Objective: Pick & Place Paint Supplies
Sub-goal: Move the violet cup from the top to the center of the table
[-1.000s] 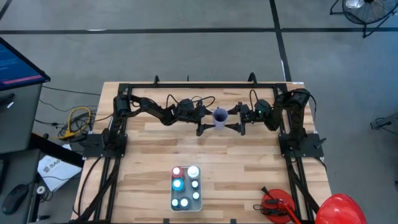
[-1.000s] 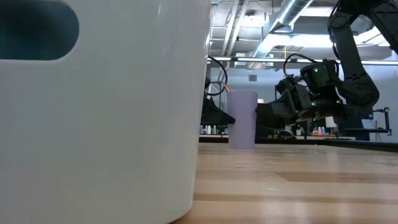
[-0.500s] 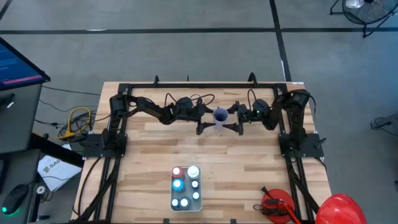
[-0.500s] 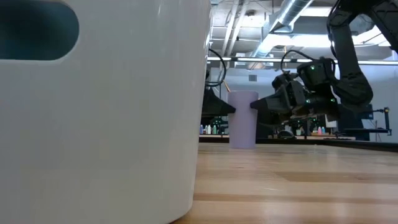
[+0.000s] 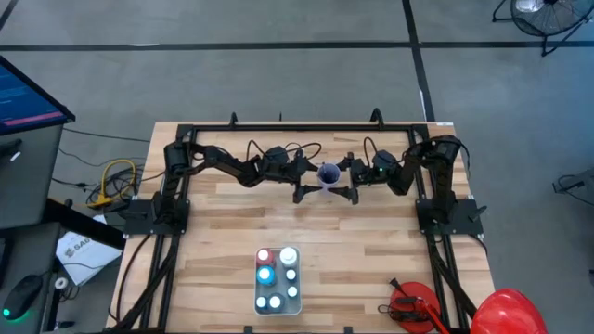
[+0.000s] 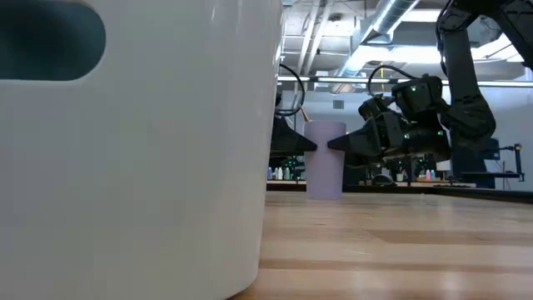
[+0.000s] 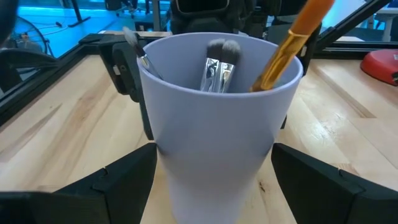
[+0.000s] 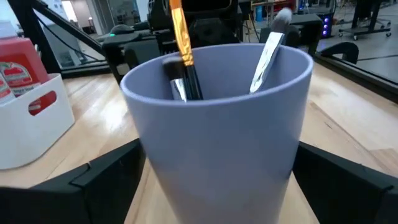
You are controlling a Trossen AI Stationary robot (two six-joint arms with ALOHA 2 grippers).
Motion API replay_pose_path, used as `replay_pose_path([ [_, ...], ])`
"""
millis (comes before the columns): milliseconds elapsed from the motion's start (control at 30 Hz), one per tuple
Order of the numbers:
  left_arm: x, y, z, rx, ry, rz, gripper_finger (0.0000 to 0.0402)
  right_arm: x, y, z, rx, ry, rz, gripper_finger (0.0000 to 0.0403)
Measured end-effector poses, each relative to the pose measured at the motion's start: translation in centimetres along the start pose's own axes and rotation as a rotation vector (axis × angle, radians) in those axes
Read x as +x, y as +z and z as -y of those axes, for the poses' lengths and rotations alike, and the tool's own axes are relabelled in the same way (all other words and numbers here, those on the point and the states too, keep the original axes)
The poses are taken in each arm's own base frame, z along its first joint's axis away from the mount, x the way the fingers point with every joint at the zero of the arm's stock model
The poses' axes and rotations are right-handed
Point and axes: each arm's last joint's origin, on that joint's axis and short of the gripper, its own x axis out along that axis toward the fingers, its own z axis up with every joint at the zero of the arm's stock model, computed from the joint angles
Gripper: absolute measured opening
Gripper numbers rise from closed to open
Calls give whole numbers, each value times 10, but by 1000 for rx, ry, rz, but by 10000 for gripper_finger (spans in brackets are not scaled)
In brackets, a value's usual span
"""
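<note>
Brush cup (image 5: 329, 173), surface's 12 o'clock: left gripper (image 5: 311, 183) and right gripper (image 5: 345, 182) both wide, flanking. Advice: close one gripper squarely, keep cup upright.

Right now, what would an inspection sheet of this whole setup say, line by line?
Surface: wooden table, bare over most of its top.
Job's things: lilac cup standing upright at the far middle, with brushes in it; white caddy at the near edge, holding paint bottles.
Clutter: red helmet-like thing off the near right corner; small red item on the table beside it.
Grippers: left gripper and right gripper both open, one on each side of the cup, fingers flanking it.
Cables: dark cables over both arms; yellow cable left of the table.
Surroundings: grey floor; monitor at left; fan at top right.
</note>
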Motion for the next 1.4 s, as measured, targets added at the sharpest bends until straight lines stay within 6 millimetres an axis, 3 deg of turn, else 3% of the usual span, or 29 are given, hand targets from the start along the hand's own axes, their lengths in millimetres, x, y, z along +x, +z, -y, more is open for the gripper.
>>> replay_pose_path([
  [533,2,-5,11,-43,-20,-80,310,15,4,-12,-4,68,12,354],
  [900,-28,18,16,-19,29,-34,310,25,4,-15,10,70,-23,363],
  [1400,-44,-9,29,-89,18,-121,310,49,7,-29,11,147,-56,360],
])
